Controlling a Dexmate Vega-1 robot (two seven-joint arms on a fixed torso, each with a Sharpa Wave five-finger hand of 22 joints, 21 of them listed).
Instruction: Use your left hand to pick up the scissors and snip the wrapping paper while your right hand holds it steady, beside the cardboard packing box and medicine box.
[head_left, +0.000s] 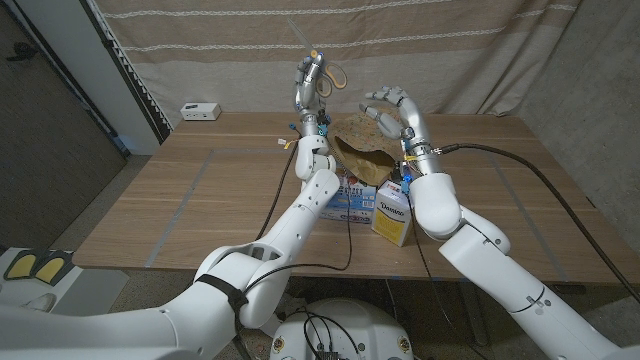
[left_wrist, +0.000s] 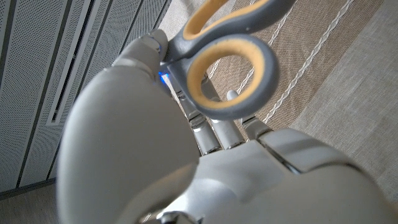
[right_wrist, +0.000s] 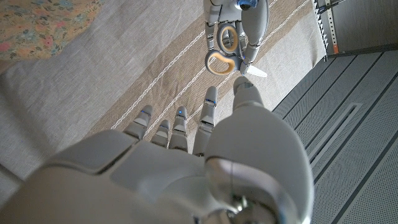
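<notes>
My left hand (head_left: 309, 88) is raised over the table's far side and grips the scissors (head_left: 331, 78), whose grey and yellow handles stick out beside its fingers. In the left wrist view the handle loops (left_wrist: 231, 67) stand above my left hand (left_wrist: 137, 143). My right hand (head_left: 396, 108) is raised beside it with its fingers spread and nothing in them. Just below both hands lies the crumpled brown wrapping paper (head_left: 360, 148), on top of the boxes. From the right wrist I see my right hand (right_wrist: 186, 168), the scissors (right_wrist: 225, 51) and a corner of floral paper (right_wrist: 37, 25).
A white and blue box (head_left: 350, 197) and a yellowish carton (head_left: 392, 215) stand under the paper, between my forearms. A small white device (head_left: 200, 110) sits at the table's far left corner. A curtain hangs behind the wooden table (head_left: 180, 200). A cable (head_left: 500, 160) trails from my right wrist.
</notes>
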